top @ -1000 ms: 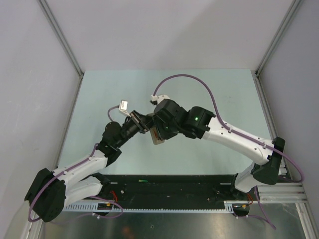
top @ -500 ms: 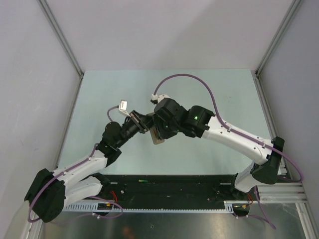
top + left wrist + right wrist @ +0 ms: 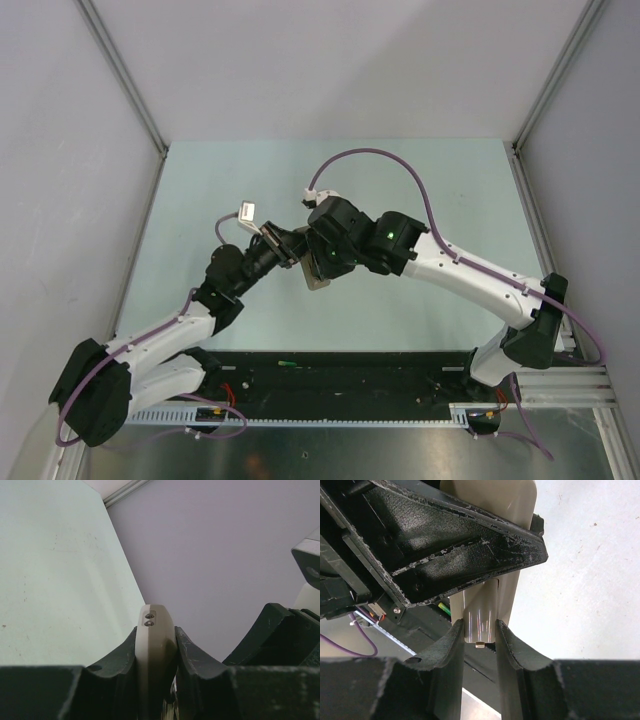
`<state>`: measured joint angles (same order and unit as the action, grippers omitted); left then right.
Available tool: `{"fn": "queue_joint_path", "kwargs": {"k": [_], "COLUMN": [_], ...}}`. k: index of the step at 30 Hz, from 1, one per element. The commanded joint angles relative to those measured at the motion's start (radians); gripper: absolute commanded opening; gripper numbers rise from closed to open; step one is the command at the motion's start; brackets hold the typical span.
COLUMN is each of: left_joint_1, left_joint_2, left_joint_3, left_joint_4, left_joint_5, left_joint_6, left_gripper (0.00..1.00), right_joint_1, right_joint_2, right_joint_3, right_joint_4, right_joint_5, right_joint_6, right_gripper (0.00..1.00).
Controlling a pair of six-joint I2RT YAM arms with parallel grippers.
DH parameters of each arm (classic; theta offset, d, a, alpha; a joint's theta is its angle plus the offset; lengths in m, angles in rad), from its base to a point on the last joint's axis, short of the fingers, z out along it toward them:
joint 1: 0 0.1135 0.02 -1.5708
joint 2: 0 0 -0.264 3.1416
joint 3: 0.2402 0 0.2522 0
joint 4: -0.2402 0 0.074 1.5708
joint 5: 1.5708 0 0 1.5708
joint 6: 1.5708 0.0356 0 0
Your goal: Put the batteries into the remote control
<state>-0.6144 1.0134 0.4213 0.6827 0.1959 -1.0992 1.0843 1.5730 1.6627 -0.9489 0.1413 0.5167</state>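
No writing, number, brand or sign can be read in any view. The slim pale beige plastic remote control shows only its plain edge and back. The glossy pale rectangular cover panel on that back shows no legible lettering either.

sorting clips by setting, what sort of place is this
Probably a lab robot cell: a pale green table boxed in by plain grey panels on aluminium posts, plus a cabled left arm and right arm.
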Motion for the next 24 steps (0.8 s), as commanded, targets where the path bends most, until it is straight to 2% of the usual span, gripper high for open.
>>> {"fn": "queue_joint_path", "kwargs": {"k": [1,7,13,24], "left_joint_1": [-0.022,-0.024,-0.024,-0.021], "left_joint_2": [-0.032,-0.032,-0.022,0.01], "left_joint_3": [0.033,0.036,0.034,0.051], "left_joint_4": [0.064,0.064,0.064,0.066], "left_joint_5": [0.028,0.03,0.03,0.033], "left_joint_6": [-0.033,-0.033,-0.044,-0.151], "left_gripper": [0.0,0.0,0.0,0.0], "right_joint_1": [-0.011,-0.012,-0.014,-0.018], "right_joint_2": [0.007,-0.001,-0.001,0.009], "right_joint_3": [0.017,0.02,0.032,0.034], "right_joint_4": [0.041,0.029,0.016,-0.013], "right_joint_5": [0.023,0.032,0.038,0.047], "right_joint_6": [0.016,0.02,0.025,0.037], "right_gripper": [0.09,0.17,0.2,0.28]}}
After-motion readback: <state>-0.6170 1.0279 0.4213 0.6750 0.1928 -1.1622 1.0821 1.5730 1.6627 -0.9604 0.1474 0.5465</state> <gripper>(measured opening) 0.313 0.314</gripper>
